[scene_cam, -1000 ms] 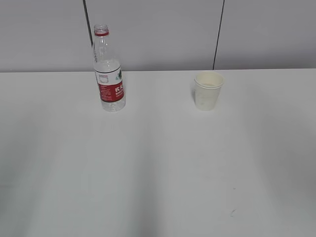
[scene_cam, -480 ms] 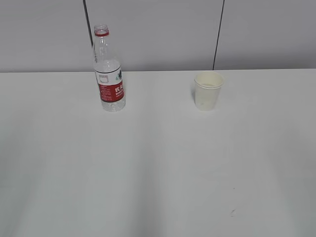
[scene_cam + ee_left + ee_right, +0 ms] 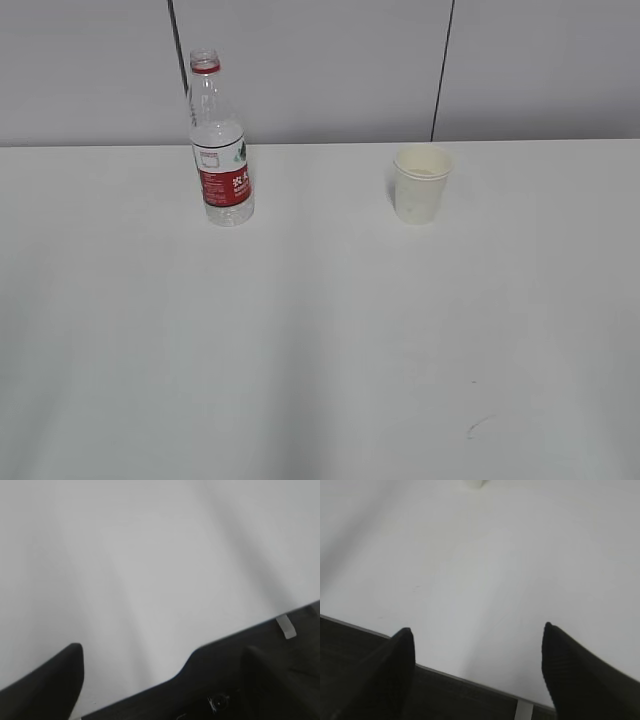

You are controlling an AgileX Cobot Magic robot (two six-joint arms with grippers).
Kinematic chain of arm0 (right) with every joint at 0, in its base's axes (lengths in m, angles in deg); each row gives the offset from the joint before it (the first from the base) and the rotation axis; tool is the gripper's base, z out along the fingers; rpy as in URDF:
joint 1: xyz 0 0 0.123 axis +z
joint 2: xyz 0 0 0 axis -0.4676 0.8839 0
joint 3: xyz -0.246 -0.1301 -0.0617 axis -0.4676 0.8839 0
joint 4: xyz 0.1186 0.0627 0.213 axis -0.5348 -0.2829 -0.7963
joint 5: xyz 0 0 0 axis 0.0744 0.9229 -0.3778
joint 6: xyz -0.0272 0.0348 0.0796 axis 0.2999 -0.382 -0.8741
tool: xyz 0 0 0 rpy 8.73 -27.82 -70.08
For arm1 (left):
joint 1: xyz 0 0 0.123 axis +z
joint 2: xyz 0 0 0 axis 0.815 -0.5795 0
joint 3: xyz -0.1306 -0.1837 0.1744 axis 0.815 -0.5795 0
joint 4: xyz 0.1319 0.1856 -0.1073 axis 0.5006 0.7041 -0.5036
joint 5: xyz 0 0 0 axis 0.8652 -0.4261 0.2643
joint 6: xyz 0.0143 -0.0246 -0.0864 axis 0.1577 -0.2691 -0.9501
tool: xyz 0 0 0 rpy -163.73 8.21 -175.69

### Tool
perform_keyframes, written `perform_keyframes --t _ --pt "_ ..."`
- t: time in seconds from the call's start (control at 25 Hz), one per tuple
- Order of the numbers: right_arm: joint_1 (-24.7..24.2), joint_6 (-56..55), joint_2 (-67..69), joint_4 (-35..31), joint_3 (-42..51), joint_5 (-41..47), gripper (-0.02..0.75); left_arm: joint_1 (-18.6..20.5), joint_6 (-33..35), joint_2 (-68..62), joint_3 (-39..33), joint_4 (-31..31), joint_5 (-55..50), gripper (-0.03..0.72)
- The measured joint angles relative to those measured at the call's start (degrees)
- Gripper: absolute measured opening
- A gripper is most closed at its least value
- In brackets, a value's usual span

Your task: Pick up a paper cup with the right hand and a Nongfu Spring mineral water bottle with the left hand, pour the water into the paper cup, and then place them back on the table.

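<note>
Far on the left of the table (image 3: 320,340) stands the Nongfu Spring mineral water bottle (image 3: 220,150) — upright, its red-and-white label around the middle, its red neck ring on top, close to the table's far edge. My left hand (image 3: 160,680) is nowhere near it; in my left wrist view the two dark fingers (image 3: 50,680) are spread wide with nothing between them, hanging over the table's near edge, with only bare white surface ahead.

Further right, well apart from the bottle and about as far back, the paper cup (image 3: 422,184) stands upright with its mouth open to the top. My right hand (image 3: 477,675) is likewise clear of it — my right wrist view shows both fingers (image 3: 580,675) held wide apart and empty over the near edge of the table, with just the foot of the cup (image 3: 474,483) peeking in at the very top of that view.
</note>
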Motion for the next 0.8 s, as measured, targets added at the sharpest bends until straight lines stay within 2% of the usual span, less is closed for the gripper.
perform_keyframes --t 0.28,0.8 --pt "0.00 -0.90 -0.11 0.00 5.04 -0.88 0.586 0.00 0.00 0.00 -2.13 1.88 5.89 0.566" --pt "0.00 -2.23 -0.11 1.44 7.55 -11.04 0.586 0.00 0.00 0.00 -2.45 2.03 6.76 0.558"
